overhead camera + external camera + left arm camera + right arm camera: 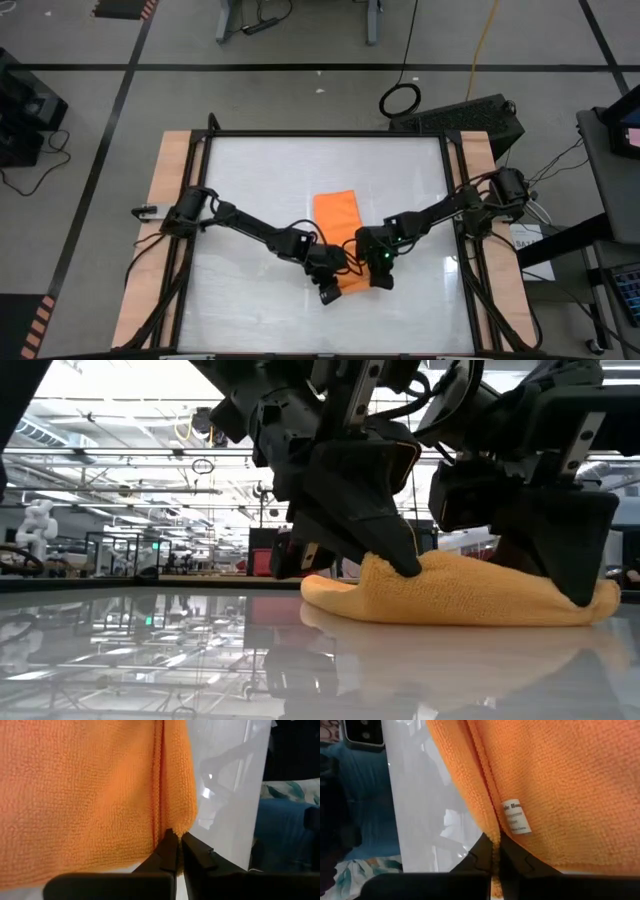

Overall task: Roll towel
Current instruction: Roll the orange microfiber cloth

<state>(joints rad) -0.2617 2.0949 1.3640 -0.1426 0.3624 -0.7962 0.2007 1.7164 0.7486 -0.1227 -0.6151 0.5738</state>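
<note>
The orange towel lies folded into a strip on the white table, running from the table's middle toward the near edge. In the low view the towel humps up slightly between the two grippers. My left gripper is shut on the towel's near left corner. My right gripper is shut on its near right corner. A small white label shows on the cloth by the right gripper. My left gripper pinches the towel's near left corner between its two fingers, where two hemmed edges meet, so more than one layer. The fingers slant down from the far side. The corner is raised a little; the rest lies on the table. My right gripper pinches the towel's near right corner between its two fingers, at the hemmed edges beside the white label, more than one layer. The fingers slant down from the far side. The corner sits just off the table; the rest lies flat.
Bare white tabletop lies all around the towel, inside a dark frame with wooden side rails. Both arms reach in from the table's sides and meet at the near middle.
</note>
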